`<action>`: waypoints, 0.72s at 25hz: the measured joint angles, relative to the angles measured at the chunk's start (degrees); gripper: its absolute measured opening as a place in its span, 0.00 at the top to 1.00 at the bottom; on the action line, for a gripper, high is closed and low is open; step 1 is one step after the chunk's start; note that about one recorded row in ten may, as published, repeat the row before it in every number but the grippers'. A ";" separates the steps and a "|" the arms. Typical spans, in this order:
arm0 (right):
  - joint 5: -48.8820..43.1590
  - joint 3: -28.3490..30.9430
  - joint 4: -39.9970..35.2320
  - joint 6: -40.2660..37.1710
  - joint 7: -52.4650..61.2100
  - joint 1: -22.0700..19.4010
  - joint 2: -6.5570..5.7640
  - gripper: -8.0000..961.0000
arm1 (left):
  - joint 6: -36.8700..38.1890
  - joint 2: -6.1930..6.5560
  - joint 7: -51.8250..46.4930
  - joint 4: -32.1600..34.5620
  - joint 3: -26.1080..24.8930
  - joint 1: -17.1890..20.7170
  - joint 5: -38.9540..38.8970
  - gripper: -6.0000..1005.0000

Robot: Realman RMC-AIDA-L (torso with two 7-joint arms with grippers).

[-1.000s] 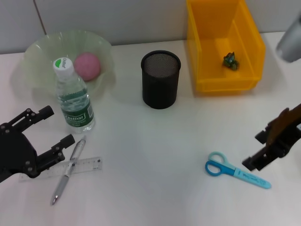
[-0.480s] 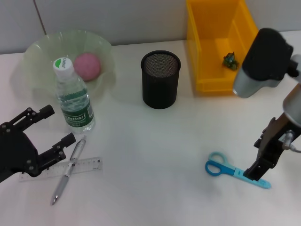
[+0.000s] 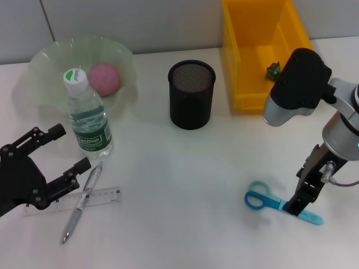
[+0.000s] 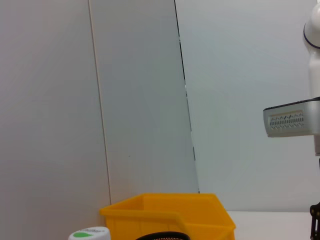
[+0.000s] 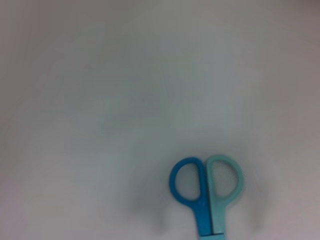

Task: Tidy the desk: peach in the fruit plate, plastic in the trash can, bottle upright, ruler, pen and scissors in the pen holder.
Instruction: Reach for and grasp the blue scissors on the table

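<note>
A pink peach (image 3: 104,77) lies in the pale green fruit plate (image 3: 50,56). Just in front of it the bottle (image 3: 87,120) stands upright. The pen (image 3: 83,202) lies across the clear ruler (image 3: 105,196), and my left gripper (image 3: 70,148) rests open beside them with nothing in it. The black mesh pen holder (image 3: 192,95) stands mid-table. A green scrap of plastic (image 3: 272,69) sits in the yellow trash can (image 3: 252,67). Blue scissors (image 3: 262,199) (image 5: 207,190) lie flat at the right. My right gripper (image 3: 298,190) is open, low over their blades.
My right arm's grey link (image 3: 294,87) hangs in front of the trash can's near corner. The left wrist view shows the trash can (image 4: 170,212), the bottle's cap (image 4: 90,233) and the right arm (image 4: 292,122) against a grey wall.
My right arm has swung in from the right edge. Its gripper has turned downward and come down onto the scissors' blades. The left arm and all objects have stayed put.
</note>
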 joint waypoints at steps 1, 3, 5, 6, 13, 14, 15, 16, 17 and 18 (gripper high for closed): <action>-0.02 -0.01 0.24 0.36 0.20 0.01 0.00 0.21 | 0.00 0.00 -0.03 0.00 0.04 0.00 0.00 0.25; 0.02 -0.01 0.95 0.75 0.50 0.09 0.03 0.21 | 0.00 0.00 -0.03 0.00 0.06 0.00 0.00 0.25; 0.22 -0.24 1.80 1.03 0.68 0.23 0.12 0.21 | 0.00 0.00 -0.03 0.00 0.06 0.00 0.00 0.25; 0.26 -0.47 2.06 1.20 0.82 0.26 0.15 0.21 | 0.00 -0.02 -0.03 0.00 0.08 0.00 0.00 0.25; 0.33 -2.26 2.56 2.58 1.60 0.05 0.18 0.21 | 0.00 -0.09 0.00 0.00 0.09 0.00 0.01 0.25; 0.34 -2.33 2.79 2.75 1.73 0.11 0.18 0.21 | 0.00 -0.17 0.10 -0.01 0.09 -0.04 0.01 0.25; 0.37 -2.41 3.15 2.87 1.84 0.23 0.18 0.21 | 0.00 -0.17 0.10 -0.01 0.09 -0.04 0.01 0.25; 0.38 -2.55 3.54 2.96 1.85 0.37 0.18 0.21 | 0.00 -0.18 0.14 -0.08 0.09 -0.04 0.01 0.25; 0.39 -2.87 3.95 3.30 1.85 0.54 0.16 0.21 | 0.00 -0.18 0.18 -0.20 0.12 -0.06 0.01 0.25; 0.39 -2.87 3.95 3.30 1.85 0.54 0.16 0.21 | 0.00 -0.18 0.18 -0.20 0.12 -0.06 0.01 0.25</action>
